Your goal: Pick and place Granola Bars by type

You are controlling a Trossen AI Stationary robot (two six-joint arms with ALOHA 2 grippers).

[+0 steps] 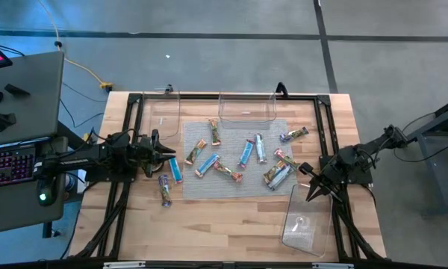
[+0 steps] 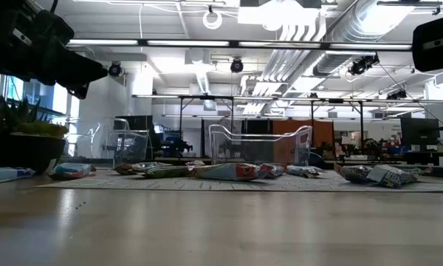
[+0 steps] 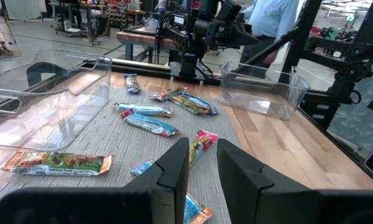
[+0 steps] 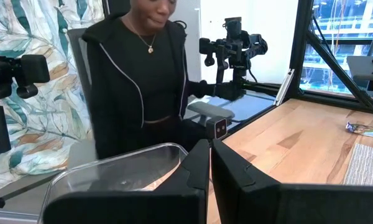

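Granola bars lie scattered flat on a grey mat; blue, brown, silver, purple and red wrappers show. One blue bar and a purple one lie at the mat's left edge. My left gripper hovers over that edge and points right, its fingers narrowly open above a red-ended bar. My right gripper hangs shut over the table's near right part, just above a clear bin. The low view shows the bars in a row.
A clear bin stands at the far edge's middle and another at the far left. The third bin lies under my right gripper. A black frame rims the table. A person in black is at the table's near side. Bare wood lies near.
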